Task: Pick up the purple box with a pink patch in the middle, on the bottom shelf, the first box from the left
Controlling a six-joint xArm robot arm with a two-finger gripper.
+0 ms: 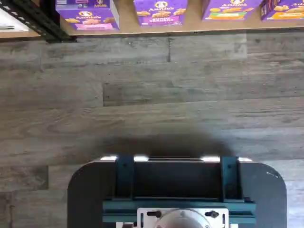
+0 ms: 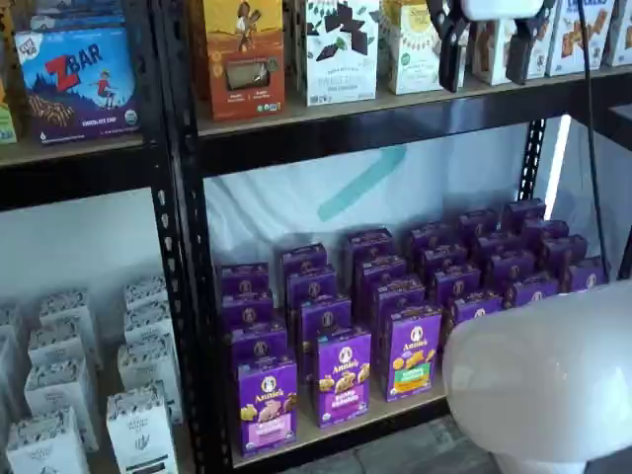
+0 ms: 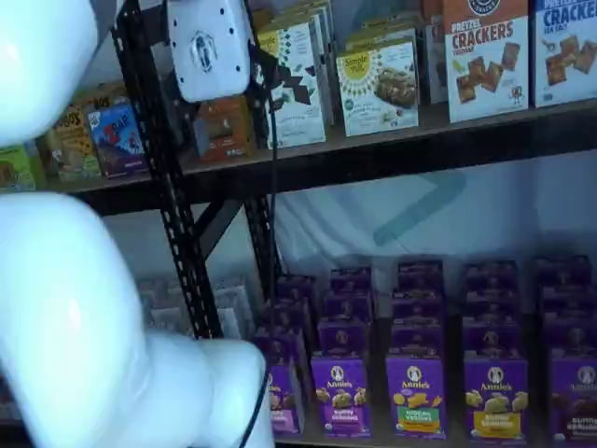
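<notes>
Approach stage: tool [image 2: 486, 54], fingers apart and empty, high near the upper shelf, should descend to the purple box [image 2: 267, 403] at the bottom shelf [image 2: 336, 433] front-left corner.

The purple box [image 2: 268, 404] carries a white round seal, yellow snack pieces and a pink patch. Two places to its right, another purple carton [image 2: 413, 353] shows a green patch. The bottom shelf [image 2: 336, 430] is light tan, framed in black.
</notes>
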